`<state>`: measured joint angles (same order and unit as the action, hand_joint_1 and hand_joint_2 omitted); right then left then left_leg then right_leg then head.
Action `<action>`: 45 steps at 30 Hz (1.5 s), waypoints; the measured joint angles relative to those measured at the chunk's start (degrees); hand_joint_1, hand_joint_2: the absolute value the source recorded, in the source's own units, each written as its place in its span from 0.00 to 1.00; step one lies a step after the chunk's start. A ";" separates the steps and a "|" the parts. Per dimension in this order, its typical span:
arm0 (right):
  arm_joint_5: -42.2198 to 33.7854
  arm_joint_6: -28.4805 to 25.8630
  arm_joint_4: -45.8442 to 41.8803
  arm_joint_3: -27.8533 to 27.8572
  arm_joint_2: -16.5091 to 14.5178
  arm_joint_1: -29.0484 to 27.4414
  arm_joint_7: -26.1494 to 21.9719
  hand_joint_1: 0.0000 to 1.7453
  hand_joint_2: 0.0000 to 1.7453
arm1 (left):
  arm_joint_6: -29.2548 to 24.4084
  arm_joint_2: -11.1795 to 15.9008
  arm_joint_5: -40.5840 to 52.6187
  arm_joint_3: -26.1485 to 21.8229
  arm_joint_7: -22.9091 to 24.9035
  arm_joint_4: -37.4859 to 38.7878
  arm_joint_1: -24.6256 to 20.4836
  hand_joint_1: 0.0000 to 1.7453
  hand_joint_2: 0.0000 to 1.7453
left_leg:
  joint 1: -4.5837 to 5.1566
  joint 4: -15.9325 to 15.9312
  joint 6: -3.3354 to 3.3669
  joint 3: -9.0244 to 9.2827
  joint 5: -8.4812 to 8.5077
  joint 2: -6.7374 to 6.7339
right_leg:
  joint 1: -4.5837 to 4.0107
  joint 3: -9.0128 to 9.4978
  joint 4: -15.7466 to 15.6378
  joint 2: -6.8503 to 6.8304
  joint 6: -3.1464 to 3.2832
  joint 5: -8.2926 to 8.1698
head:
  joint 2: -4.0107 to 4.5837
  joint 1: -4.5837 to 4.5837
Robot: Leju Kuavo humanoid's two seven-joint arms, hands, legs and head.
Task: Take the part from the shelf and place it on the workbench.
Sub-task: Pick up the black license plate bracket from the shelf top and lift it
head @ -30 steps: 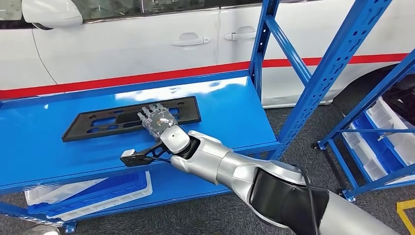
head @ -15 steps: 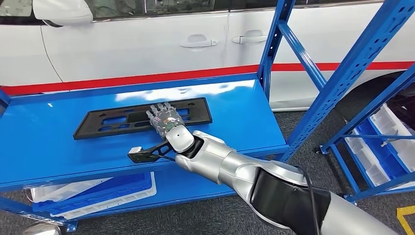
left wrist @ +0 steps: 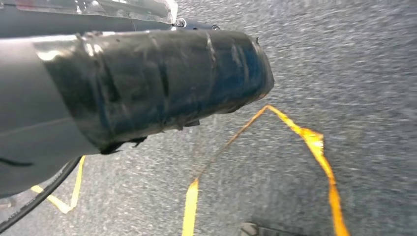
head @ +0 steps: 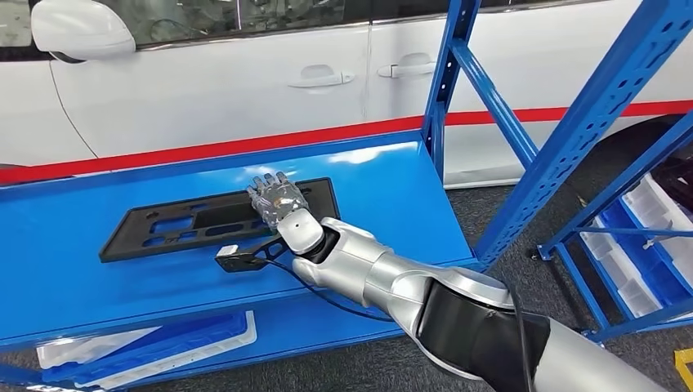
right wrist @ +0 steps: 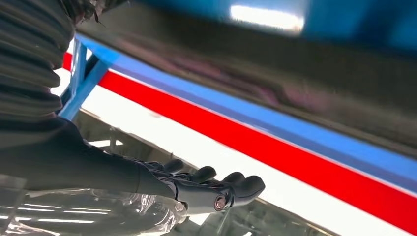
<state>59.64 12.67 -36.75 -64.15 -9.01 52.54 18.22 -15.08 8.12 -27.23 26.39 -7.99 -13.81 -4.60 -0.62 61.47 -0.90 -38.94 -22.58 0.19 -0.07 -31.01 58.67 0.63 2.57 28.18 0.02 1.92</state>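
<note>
The part (head: 188, 224) is a long flat black plate with cut-outs, lying on the blue shelf board (head: 384, 204). My right hand (head: 276, 198) reaches in over the plate's right end, fingers stretched out and slightly apart, holding nothing. Whether the palm touches the plate I cannot tell. In the right wrist view the dark fingers (right wrist: 206, 189) lie straight and well clear of the blurred dark plate surface (right wrist: 275, 83).
A white car with a red stripe (head: 245, 73) stands right behind the shelf. Blue uprights and braces (head: 564, 139) rise to the right of my arm. White and blue bins (head: 147, 347) sit on the lower level. Yellow tape (left wrist: 314, 142) marks the grey floor.
The whole head view has shifted a little, so the camera moved. My right hand stays over the plate's right end with its fingers stretched out.
</note>
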 joint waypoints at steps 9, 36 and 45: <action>0.03 0.11 0.04 0.00 0.01 0.18 -0.02 0.00 1.00 | 0.00 -0.03 -0.17 0.01 -0.26 0.06 -0.12 0.00 0.00 | 0.00 -5.44 2.72 5.20 -1.91 0.00 | -0.08 -6.38 11.68 -0.19 -2.18 3.12 | 0.00 0.20; -1.20 1.47 0.34 0.01 0.02 0.32 -1.00 1.00 1.00 | 5.87 -0.20 -2.79 -0.01 -8.58 0.13 -0.03 0.00 1.00 | -0.13 -4.04 1.35 4.59 -2.66 0.11 | -0.01 -5.97 1.30 0.06 -1.55 -4.07 | 0.00 -0.08; -1.26 -1.18 -1.52 0.12 0.15 0.14 -0.48 1.00 1.00 | 5.57 -0.30 -2.91 -0.01 -10.07 0.13 -0.13 0.00 1.00 | -0.21 -3.81 1.81 4.76 -2.80 0.12 | 0.24 -8.67 7.49 -0.14 -1.98 -2.20 | 0.00 0.34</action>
<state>58.38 11.49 -38.27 -64.03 -8.85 52.67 17.75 -9.51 7.82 -30.15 26.38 -18.06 -13.68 -4.74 -0.83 57.66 0.92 -34.18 -25.38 0.31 0.16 -39.68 66.16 0.49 0.60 25.97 0.02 2.27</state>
